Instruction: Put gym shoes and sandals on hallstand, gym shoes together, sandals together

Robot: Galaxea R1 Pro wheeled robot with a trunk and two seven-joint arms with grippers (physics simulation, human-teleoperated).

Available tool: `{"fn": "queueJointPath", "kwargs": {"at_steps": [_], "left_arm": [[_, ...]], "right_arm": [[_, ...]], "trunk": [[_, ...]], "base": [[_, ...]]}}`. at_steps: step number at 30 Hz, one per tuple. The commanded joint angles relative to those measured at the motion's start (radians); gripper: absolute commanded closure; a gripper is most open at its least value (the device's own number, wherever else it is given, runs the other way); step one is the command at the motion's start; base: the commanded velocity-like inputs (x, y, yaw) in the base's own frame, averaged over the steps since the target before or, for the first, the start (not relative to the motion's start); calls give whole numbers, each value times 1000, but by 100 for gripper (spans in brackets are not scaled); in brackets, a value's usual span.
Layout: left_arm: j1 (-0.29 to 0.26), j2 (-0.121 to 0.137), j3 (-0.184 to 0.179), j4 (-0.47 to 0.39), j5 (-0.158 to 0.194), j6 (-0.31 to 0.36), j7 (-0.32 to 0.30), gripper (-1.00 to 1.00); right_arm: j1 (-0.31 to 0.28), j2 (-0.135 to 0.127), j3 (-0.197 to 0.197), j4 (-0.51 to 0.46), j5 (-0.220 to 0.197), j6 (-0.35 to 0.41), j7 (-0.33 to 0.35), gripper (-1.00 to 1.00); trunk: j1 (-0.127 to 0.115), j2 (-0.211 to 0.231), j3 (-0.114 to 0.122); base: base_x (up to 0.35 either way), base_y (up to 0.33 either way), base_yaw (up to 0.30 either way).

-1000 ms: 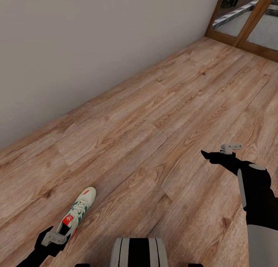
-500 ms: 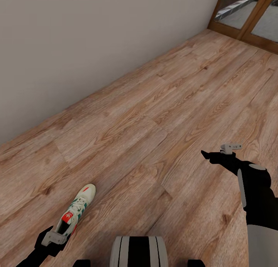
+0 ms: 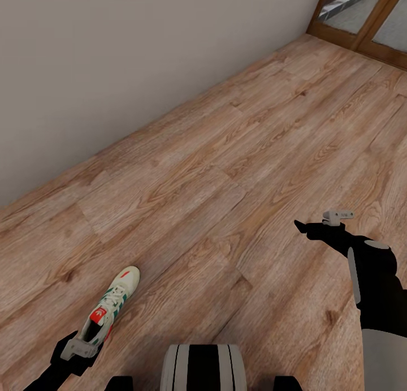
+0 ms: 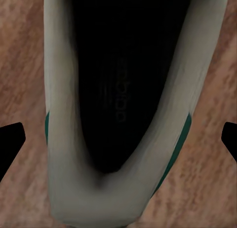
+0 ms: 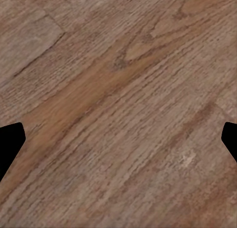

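One gym shoe (image 3: 110,309), cream-white with green stripes and a red tongue patch, lies on the corridor floor (image 3: 226,170) at the lower left of the head view, toe pointing away from me. My left gripper (image 3: 76,347) hovers at its heel. In the left wrist view the gym shoe's dark opening (image 4: 118,89) sits between the wide-apart fingertips (image 4: 11,139) of the open left gripper (image 4: 118,139). My right gripper (image 3: 302,227) hangs open over bare planks, as the right wrist view confirms (image 5: 118,139). The sandals and the hallstand are out of view.
A plain grey wall (image 3: 141,57) runs diagonally along the floor's left side. A wood-framed glass door (image 3: 362,17) stands at the far right corner. My own trunk (image 3: 203,368) shows at the bottom edge. Wood planks stretch ahead and to the right.
The whole picture has shifted: the door has slid up and to the right, so the camera has moved. The shoe stays put on the floor. Both arms hold the same pose.
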Motion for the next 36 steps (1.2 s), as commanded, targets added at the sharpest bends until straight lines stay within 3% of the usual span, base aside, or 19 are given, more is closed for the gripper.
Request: {"fn": "queueJointPath", "kwargs": {"at_steps": [1,5,10,36], "left_arm": [[-1,-1,8,0,-10,-5,-6,-100],[-1,0,8,0,-10,-5,-6,-100],[-1,-1,8,0,-10,-4,-6,-100],[-1,-2,8,0,-10,-4,-6,-100]], "right_arm": [[-1,0,-1,-1,11,3,9,-100],[-1,0,-1,-1,11,3,9,-100],[-1,0,-1,-1,11,3,9,-100],[-1,-1,-3,-1,11,3,9,-100]], "trunk": [[0,0,-1],[0,0,-1],[2,-1,-22],[2,-1,-26]], "base": [[0,0,0],[0,0,0],[0,0,34],[29,0,22]]}}
